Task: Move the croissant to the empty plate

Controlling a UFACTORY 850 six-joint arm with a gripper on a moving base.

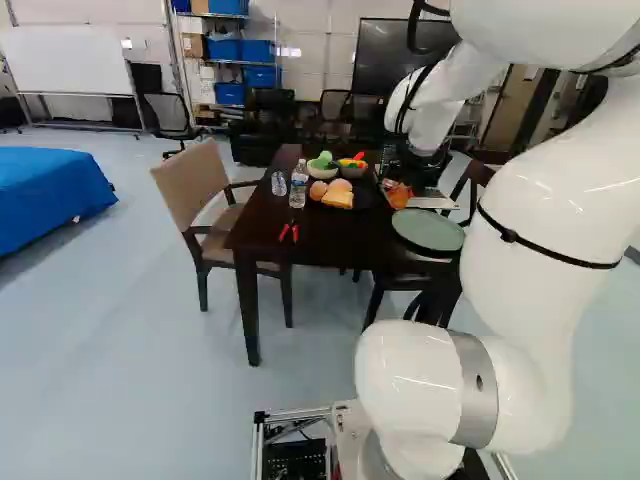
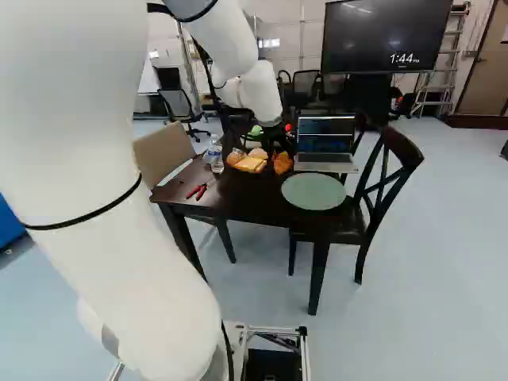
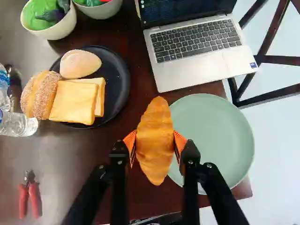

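Observation:
In the right base view my gripper [image 2: 278,146] hangs over the dark table, with the croissant [image 2: 282,163] held in it. The wrist view shows the gripper [image 3: 155,143] shut on the croissant [image 3: 154,124], an orange pad pressing each side. The croissant's lower end juts out between the fingers. Beside it is the empty green plate [image 3: 213,138], its near edge partly hidden by the croissant and one finger. On the gripper's other side a black plate [image 3: 117,86] carries sliced bread, a seeded roll and a round bun.
An open laptop [image 3: 194,44] stands close to the green plate. Two bowls [image 3: 61,30] of toy produce, water bottles [image 1: 299,184] and red-handled pliers [image 3: 29,194] are also on the table [image 2: 238,198]. Chairs [image 2: 389,182] stand around it.

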